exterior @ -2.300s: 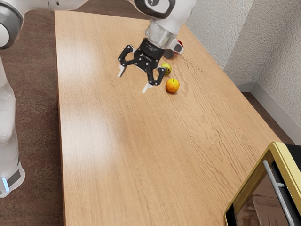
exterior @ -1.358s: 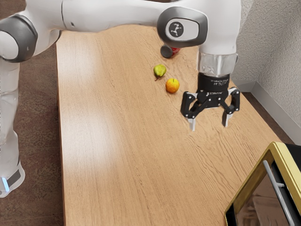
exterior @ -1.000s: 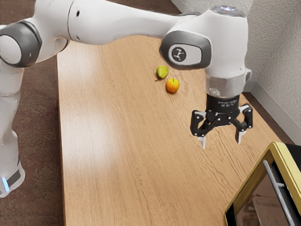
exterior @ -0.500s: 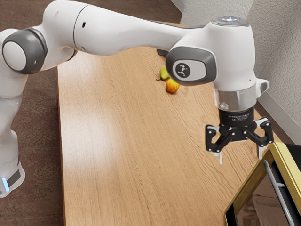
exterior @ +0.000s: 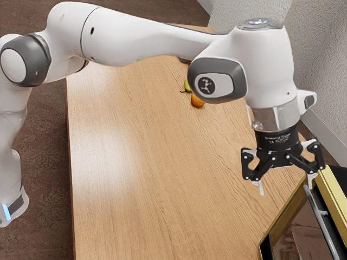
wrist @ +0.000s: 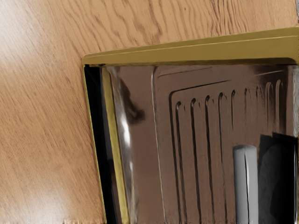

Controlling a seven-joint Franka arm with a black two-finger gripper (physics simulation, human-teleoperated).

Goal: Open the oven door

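Note:
My gripper [exterior: 286, 187] points downward with its fingers wide apart, at the near top corner of the oven [exterior: 332, 181] in the exterior view. One fingertip overlaps the upper end of the grey bar handle [exterior: 324, 227] in that view; whether they touch I cannot tell. The other fingertip stands over the table side, with nothing seen between the two. The oven door [exterior: 303, 233] looks closed, its dark glass framed in gold. In the wrist view the oven's gold frame [wrist: 187, 49], the glass door [wrist: 140, 163] and the end of the grey handle [wrist: 245, 182] lie below the hand.
The wooden table [exterior: 141, 162] extends from the oven toward the exterior view's left. An orange fruit [exterior: 197, 101] and a partly hidden green pear [exterior: 187, 85] lie farther back, behind the arm's wrist. A textured wall [exterior: 320, 70] rises beyond the table's far edge.
The arm has swung from the fruit across to the oven, and my hand now points straight down. Over the last half second it moved slightly lower and closer to the handle. The fingers stayed apart.

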